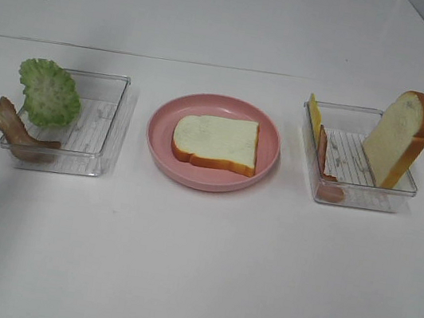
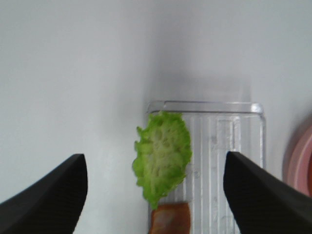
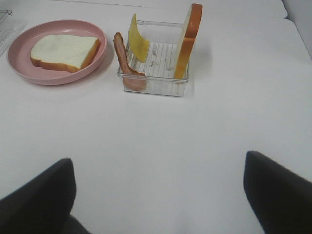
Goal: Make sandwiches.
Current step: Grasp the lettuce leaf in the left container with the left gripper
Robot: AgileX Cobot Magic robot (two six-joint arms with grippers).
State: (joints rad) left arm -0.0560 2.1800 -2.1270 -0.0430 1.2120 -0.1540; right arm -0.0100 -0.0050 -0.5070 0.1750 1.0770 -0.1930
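Pink plate [image 1: 264, 158] sits mid-bench [image 1: 194, 269] with one piece of bread on it. That flat slice [image 1: 215, 143] lies face up, with its long axis running left-right in the overhead view. It has white crumb and an orange-brown crust all round.

The other sandwich bits are in the two clear trays either side of the plate, well apart from it.

Left tray [image 1: 97, 121]: the lettuce [image 1: 49, 93] is a frilly green leaf propped up against the outer wall. The left bacon [image 1: 16, 130] is a brown-red strip draped over the front outer corner.

Right tray [image 1: 349, 160]: the cheese [image 1: 315, 111] is a thin yellow piece on edge against the wall nearest the plate. The right bacon [image 1: 324, 151] runs front-to-back along that same wall, one end down in the front corner. The standing slice [image 1: 399, 139] is on end, long axis pointing up, leaning on the outer wall with the crust edge showing.

Count: 2 bread, 2 bacon, 1 lettuce, 1 cheese, 2 trays, 1 plate.

Left claw [image 2: 156, 161] is spread wide with nothing in it, hanging above the left tray with the lettuce showing between its fingers. Right claw [image 3: 158, 163] is also wide apart and empty, over bare bench short of the right tray.
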